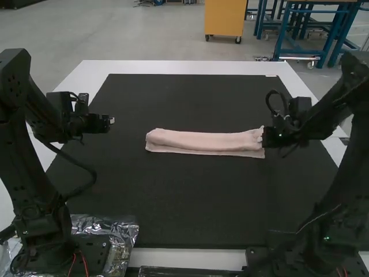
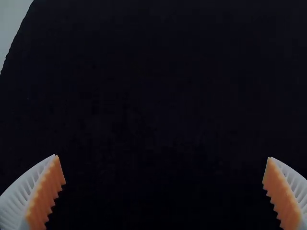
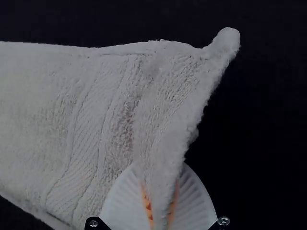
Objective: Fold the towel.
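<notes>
Pink towel [image 1: 202, 141] lies in a long strip — lengthwise folding apparently done, its right end clamped in the right gripper [image 3: 160, 206]; left gripper [image 2: 164, 170] spread wide — an end-to-end fold likely remains.

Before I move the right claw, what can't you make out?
- High view: the towel's gripped end, covered by the right claw.
- High view: how many layers the strip has, too small to count.
- Right wrist view: how deep the pinch goes, hidden by the cloth itself.
- Right wrist view: the towel's far end, cut off by the edge.
</notes>
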Available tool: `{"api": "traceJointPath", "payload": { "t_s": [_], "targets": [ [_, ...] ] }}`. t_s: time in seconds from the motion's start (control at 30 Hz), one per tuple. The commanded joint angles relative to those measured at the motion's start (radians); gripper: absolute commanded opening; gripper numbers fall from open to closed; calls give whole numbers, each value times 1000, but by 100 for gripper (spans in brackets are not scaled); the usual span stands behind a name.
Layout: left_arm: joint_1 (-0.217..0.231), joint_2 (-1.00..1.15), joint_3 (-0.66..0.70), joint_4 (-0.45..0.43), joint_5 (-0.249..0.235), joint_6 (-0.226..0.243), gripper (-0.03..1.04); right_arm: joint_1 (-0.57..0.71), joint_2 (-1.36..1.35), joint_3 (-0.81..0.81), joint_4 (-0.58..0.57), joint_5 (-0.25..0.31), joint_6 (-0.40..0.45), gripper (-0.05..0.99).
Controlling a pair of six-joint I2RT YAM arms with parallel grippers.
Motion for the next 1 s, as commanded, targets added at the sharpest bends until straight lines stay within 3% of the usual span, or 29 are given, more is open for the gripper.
{"api": "traceJointPath", "payload": {
  "t_s": [0.0,0.27,0.6,0.97],
  "targets": [
    [5,-44,-5,8,9,11,97,-63,-83,51,-42,-19,-60,-2],
    [3,-47,-5,13,7,20,97,-23,-128,103,-117,-39,-37,-2],
    [5,-47,-8,10,6,55,97,290,-99,166,-73,-13,101,-2],
    [5,-47,-35,37,6,67,97,479,73,290,-22,1,140,-2]
  ]
}}
